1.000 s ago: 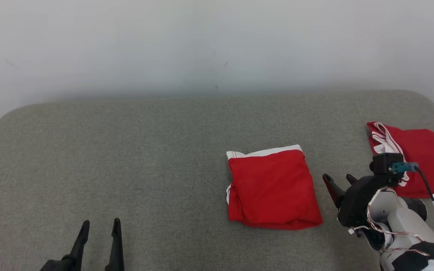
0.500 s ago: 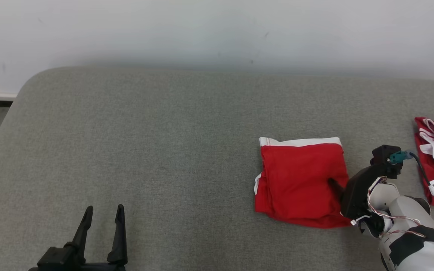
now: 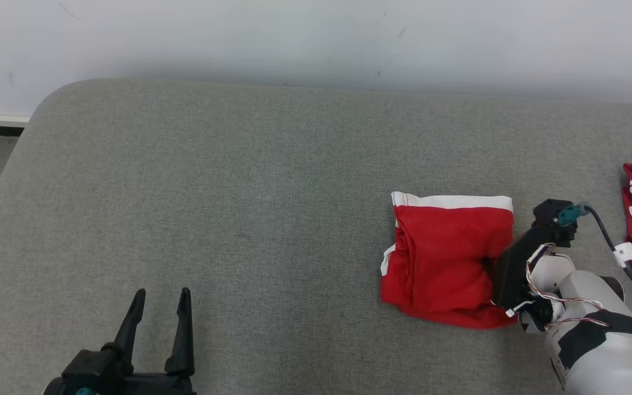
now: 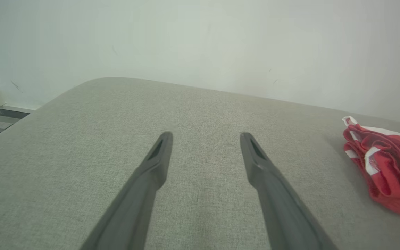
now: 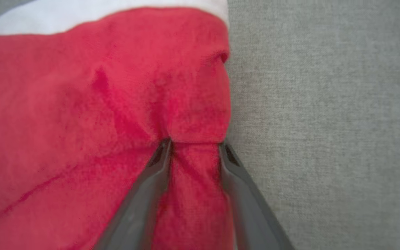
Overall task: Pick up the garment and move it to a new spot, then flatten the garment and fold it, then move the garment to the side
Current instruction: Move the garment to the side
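Folded red garment, white-banded, lies on grey upholstered surface. Our right fingers pinch bunched ridge at garment's right edge. Our left fingers spread, empty, well left of garment. We judge cloth light, soft, floppy; layers may slip, so grip all layers.

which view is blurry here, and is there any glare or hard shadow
Head view: sharp and evenly lit, no glare, just a soft shadow on the wall behind the grey cushion. Left wrist view: the wall looks washed pale, and the left gripper goes soft toward the bottom edge. Right wrist view: the softest, with the red garment and right gripper both blurred at close range.
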Tool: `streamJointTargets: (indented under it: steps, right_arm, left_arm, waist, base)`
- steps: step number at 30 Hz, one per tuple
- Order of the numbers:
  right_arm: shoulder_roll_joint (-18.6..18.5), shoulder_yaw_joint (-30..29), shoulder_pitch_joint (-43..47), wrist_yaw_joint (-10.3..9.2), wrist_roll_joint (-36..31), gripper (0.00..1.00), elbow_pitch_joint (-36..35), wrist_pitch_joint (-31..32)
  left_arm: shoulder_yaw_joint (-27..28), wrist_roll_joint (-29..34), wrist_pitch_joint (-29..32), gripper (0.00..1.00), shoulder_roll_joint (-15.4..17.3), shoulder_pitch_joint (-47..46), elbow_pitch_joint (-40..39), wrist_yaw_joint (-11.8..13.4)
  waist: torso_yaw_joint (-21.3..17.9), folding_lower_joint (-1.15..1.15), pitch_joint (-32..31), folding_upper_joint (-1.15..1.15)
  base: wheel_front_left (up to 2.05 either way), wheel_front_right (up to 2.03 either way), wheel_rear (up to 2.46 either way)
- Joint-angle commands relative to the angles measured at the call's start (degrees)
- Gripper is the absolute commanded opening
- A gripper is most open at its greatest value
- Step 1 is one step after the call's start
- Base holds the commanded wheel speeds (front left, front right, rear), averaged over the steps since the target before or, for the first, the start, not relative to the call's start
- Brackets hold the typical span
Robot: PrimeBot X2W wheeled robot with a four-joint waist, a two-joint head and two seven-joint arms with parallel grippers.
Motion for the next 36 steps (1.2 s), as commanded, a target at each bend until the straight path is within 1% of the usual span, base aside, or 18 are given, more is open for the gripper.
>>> streamJointTargets:
  steps: [1,5,8,10,14,19,22,29,33,36]
  right_arm:
    - [0.56,0.64,2.13,-0.14,-0.57,0.0,1.8,1.35]
    - [-1.47,3.89,0.36,-0.19,-3.05,0.0,-0.67,1.26]
    - [-2.65,8.38,-2.01,-0.18,-4.14,0.0,-3.99,2.34]
    - [-3.45,12.4,-3.49,-0.15,-4.41,0.0,-6.66,3.5]
    - [-6.44,19.49,-5.99,-0.15,-2.59,0.0,-12.19,5.71]
    - [-10.5,25.83,-9.43,-0.15,1.11,0.0,-18.25,7.68]
    - [-13.06,27.72,-10.8,-0.15,3.81,0.0,-20.82,8.77]
    - [-19.05,30.69,-14.24,-0.15,6.89,0.0,-25.35,9.17]
    - [-21.95,32.16,-15.94,-0.15,7.4,0.0,-25.36,8.21]
    - [-23.94,32.29,-17.42,-0.15,6.87,0.0,-24.61,6.35]
  left_arm:
    - [0.05,-0.58,0.02,1.0,0.04,-0.61,-0.07,0.17]
    - [0.14,-0.89,0.02,1.0,0.04,-0.63,-0.41,0.39]
    - [0.36,-1.12,0.02,1.0,0.04,-0.78,-0.86,0.46]
    - [0.54,-1.17,0.02,1.0,0.04,-0.89,-1.25,0.55]
    - [0.59,-1.49,0.02,1.0,0.04,-1.31,-1.96,0.7]
    - [0.55,-1.27,0.02,1.0,0.04,-2.16,-2.5,0.36]
    - [0.52,-1.05,0.02,1.0,0.06,-3.17,-3.0,0.17]
    - [1.28,0.29,0.02,1.0,0.04,-5.89,-4.0,-0.7]
    - [1.32,1.96,0.01,1.0,0.07,-7.77,-3.99,-1.46]
    - [1.59,2.83,0.02,1.0,0.22,-9.1,-4.52,-1.96]
  waist:
    - [-0.1,0.0,-0.06,0.0]
    - [-0.96,0.0,-0.33,0.0]
    - [-2.18,0.0,-0.4,0.0]
    - [-3.41,0.0,-0.35,0.0]
    - [-6.09,0.0,0.05,0.0]
    - [-9.99,0.0,1.22,0.0]
    - [-12.05,0.0,2.5,0.0]
    - [-16.58,0.0,6.89,0.0]
    - [-18.35,0.0,9.61,0.0]
    - [-19.18,0.0,11.55,0.0]
  base:
    - [0.0,0.0,0.0]
    - [0.0,0.0,0.0]
    - [0.0,0.0,0.0]
    - [0.0,0.0,0.0]
    - [0.0,0.0,0.0]
    - [0.0,0.0,0.0]
    - [0.0,0.0,0.0]
    - [0.0,0.0,0.0]
    - [0.0,0.0,0.0]
    - [0.0,0.0,0.0]
